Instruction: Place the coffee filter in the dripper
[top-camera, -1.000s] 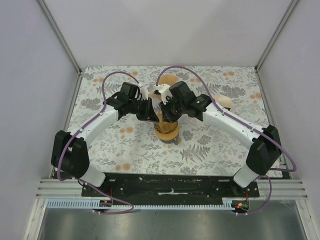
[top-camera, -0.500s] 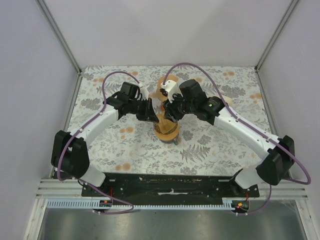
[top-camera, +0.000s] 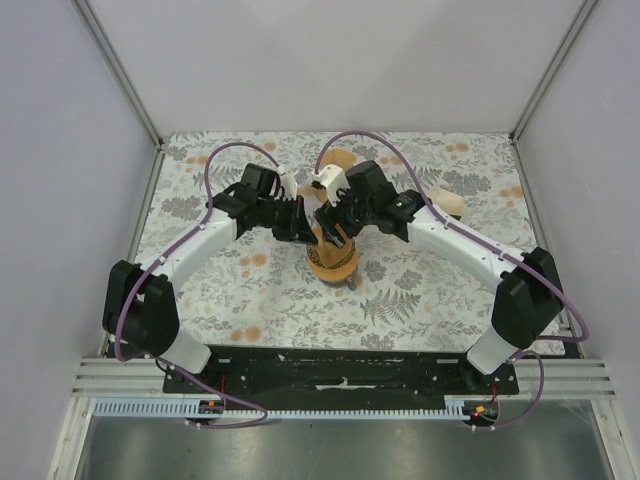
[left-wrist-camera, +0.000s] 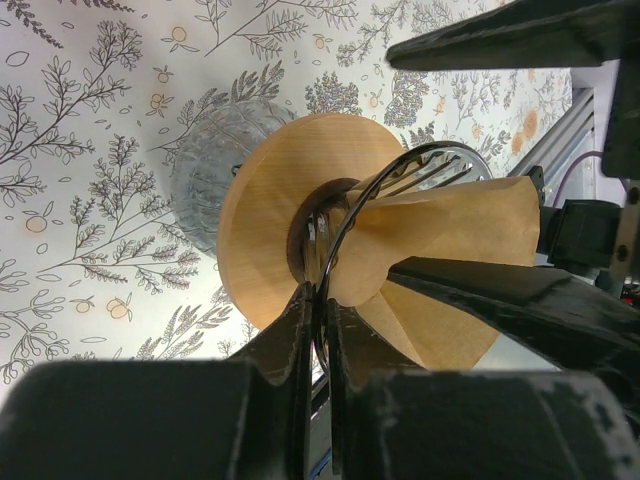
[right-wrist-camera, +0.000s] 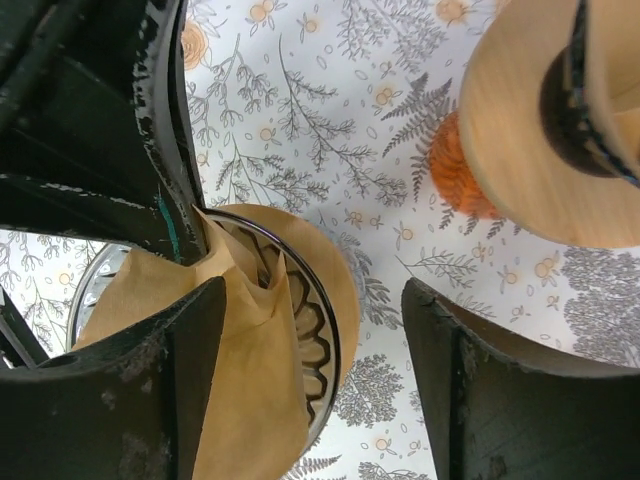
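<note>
The wire dripper (right-wrist-camera: 322, 330) with its wooden collar (left-wrist-camera: 262, 235) stands mid-table (top-camera: 333, 262). A brown paper coffee filter (right-wrist-camera: 250, 400) sits crumpled inside the wire cone, one flap sticking out past the rim (left-wrist-camera: 455, 225). My left gripper (left-wrist-camera: 321, 318) is shut on the dripper's thin wire rim from the left (top-camera: 303, 228). My right gripper (right-wrist-camera: 315, 390) hangs just above the dripper (top-camera: 336, 226), open. Its left finger (right-wrist-camera: 185, 385) lies over the filter and its right finger (right-wrist-camera: 455, 400) stands off over the tablecloth.
A second wooden disc (right-wrist-camera: 530, 130) with an orange piece (right-wrist-camera: 455, 170) under it stands just behind the dripper (top-camera: 340, 160). A pale tan object (top-camera: 447, 206) lies at the right. A ribbed glass piece (left-wrist-camera: 212, 165) shows under the collar. Floral cloth covers the table.
My right gripper's jaws have spread wide and let go of the filter, which stays in the dripper. The right arm swung out briefly and came back. The left gripper has not moved.
</note>
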